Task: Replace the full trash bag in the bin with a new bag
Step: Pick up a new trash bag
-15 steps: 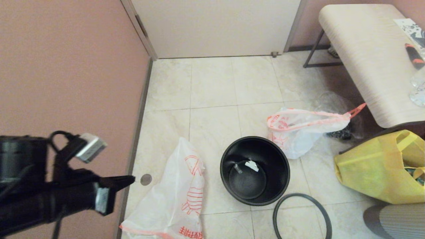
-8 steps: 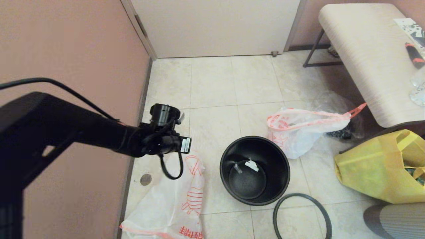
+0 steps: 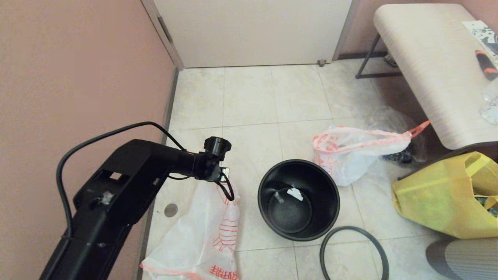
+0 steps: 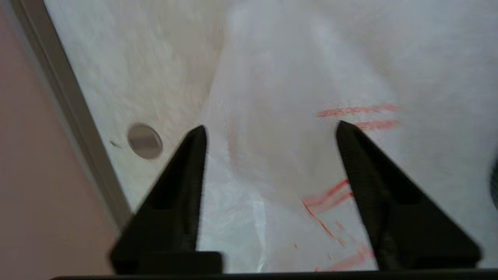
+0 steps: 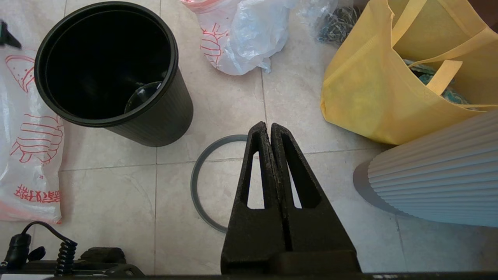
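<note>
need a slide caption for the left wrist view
Open left hand poised over the limp new bag on the tiled floor, beside a round floor plug.

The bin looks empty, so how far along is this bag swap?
Done: the bin is emptied; a bulging bag lies behind it and the rim ring is off, on the floor. In hand: the left pincer, open, is above the new bag. Left: grasping it, lining the bin, refitting the ring.

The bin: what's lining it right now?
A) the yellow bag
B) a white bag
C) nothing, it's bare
C: the bin shows bare black walls, while the new bag lies on the floor beside it under the open left gripper.
</note>
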### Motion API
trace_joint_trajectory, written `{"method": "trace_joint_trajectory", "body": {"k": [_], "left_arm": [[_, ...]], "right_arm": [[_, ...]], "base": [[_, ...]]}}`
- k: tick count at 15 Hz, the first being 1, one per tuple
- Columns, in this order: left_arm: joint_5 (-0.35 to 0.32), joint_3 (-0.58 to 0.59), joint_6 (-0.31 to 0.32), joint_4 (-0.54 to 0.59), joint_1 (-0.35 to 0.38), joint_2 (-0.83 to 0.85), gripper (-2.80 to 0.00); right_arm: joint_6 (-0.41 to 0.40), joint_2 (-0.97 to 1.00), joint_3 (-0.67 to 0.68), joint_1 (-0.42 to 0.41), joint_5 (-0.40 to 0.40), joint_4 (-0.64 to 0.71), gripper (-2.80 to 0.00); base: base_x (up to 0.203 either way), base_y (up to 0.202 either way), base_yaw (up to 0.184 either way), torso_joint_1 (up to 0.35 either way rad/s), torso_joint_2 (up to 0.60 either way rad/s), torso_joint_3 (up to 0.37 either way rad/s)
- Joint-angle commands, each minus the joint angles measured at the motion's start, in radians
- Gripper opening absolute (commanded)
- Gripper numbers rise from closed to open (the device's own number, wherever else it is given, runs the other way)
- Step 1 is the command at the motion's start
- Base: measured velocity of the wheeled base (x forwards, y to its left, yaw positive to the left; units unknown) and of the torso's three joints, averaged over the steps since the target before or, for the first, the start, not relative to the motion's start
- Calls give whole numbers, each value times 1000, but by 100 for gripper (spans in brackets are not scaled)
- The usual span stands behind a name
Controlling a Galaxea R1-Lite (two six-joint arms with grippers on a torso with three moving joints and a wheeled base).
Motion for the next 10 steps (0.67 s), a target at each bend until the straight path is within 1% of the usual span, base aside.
{"method": "trace_joint_trajectory", "body": {"k": [1,2,4,5,6,8,9,10], "left_arm": [[5,-11,-45,-5,14,53,0],[6,-8,-84,-13,17,55,0],[-5,-23,-83,-42,24,85,0],[-37,-25,-79,-71,24,103,0],[-80,-24,-63,-108,22,121,0],[-91,-45,-12,-140,28,175,0],[-79,-63,18,-158,36,199,-31],[-74,-82,28,-166,39,215,-280]], "right_arm": [[0,1,0,0,0,0,-280],[0,0,-1,-1,0,0,-280],[0,0,-1,-1,0,0,-280],[0,0,0,1,0,0,-280],[0,0,0,0,0,0,-280],[0,0,0,0,0,0,-280],[0,0,0,1,0,0,-280],[0,0,-1,-1,0,0,-280]], "base": [[0,0,0,0,0,0],[0,0,0,0,0,0],[0,0,0,0,0,0],[0,0,0,0,0,0],[0,0,0,0,0,0],[0,0,0,0,0,0],[0,0,0,0,0,0],[0,0,0,0,0,0]]}}
